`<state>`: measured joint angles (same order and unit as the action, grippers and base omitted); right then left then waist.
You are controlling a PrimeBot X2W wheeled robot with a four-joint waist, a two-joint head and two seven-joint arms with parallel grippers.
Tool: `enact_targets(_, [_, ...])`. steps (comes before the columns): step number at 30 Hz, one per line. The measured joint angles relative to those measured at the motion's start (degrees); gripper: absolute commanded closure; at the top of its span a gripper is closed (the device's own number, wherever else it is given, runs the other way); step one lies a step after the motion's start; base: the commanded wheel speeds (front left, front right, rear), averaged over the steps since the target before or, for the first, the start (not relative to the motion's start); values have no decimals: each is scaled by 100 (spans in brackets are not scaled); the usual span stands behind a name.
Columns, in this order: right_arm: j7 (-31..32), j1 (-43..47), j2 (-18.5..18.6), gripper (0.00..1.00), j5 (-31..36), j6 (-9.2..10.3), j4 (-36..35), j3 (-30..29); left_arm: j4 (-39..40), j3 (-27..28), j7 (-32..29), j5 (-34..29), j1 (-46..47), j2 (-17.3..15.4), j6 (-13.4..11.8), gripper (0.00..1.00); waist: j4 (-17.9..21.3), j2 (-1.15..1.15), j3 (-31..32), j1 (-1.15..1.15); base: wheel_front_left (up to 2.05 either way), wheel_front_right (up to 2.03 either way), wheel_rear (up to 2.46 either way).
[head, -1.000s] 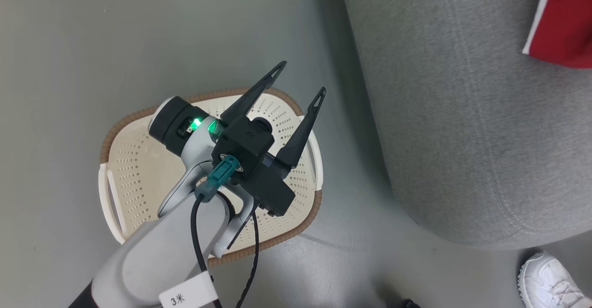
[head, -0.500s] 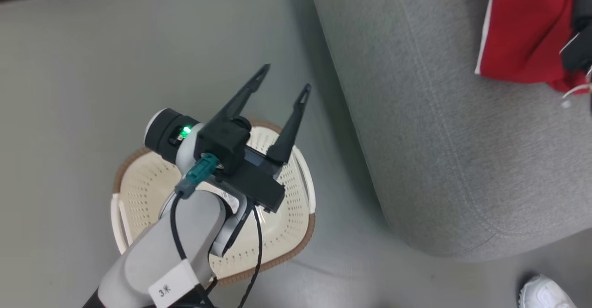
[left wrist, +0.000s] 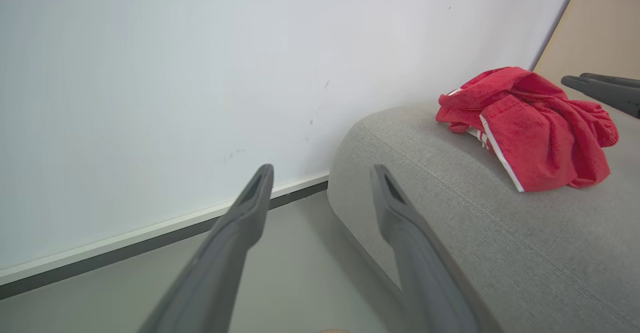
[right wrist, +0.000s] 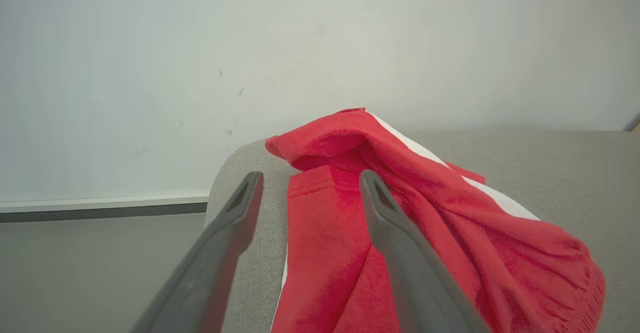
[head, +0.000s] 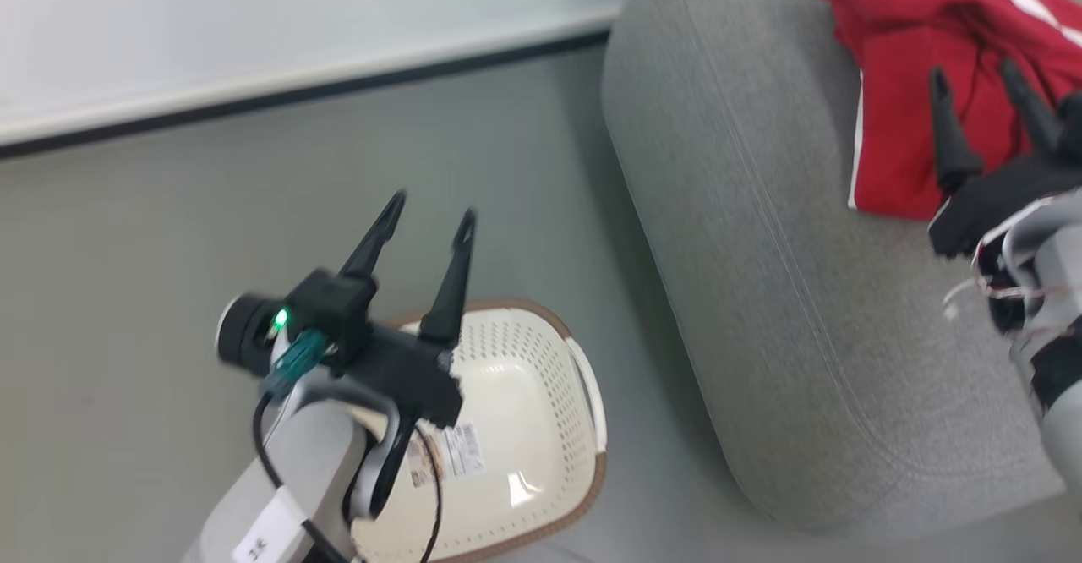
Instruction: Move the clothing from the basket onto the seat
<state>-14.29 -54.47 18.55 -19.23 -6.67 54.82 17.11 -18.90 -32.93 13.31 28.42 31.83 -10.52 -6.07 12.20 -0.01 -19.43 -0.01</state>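
The red clothing [head: 921, 81] with white stripe trim lies bunched on the grey seat [head: 761, 292], also seen as clothing [left wrist: 530, 123] and clothing [right wrist: 380, 223] in the wrist views. The cream basket [head: 516, 428] with its brown rim stands on the floor, with no red fabric showing in the part I see. My left gripper [head: 429, 212] hangs open above the basket's far side, nothing between its fingers. My right gripper [head: 976, 81] is open just above the clothing on the seat [right wrist: 550, 173], holding nothing.
Grey floor [head: 169, 233] runs up to a white wall [head: 254, 22] with a dark baseboard strip. The seat's rounded corner [left wrist: 360, 173] sits close to the basket's right side. A white label [head: 452, 449] is stuck inside the basket.
The head camera has tilted up, bringing in the wall, more of the seat and my right gripper. My left gripper has lifted relative to the basket and still stands open.
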Motion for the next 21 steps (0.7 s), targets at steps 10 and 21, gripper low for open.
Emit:
enact_targets(10, [0,1176,-216,0,-35,-24,-721,29,-181,491,80,126,-965,-96,-56,0,-431,0,800,0,0,0,0])
enact_targets(21, [0,2689,-623,0,-176,144,-1936,-27,36,1100,98,278,-2291,-294,-100,0,-922,0,1644,0,0,0,0])
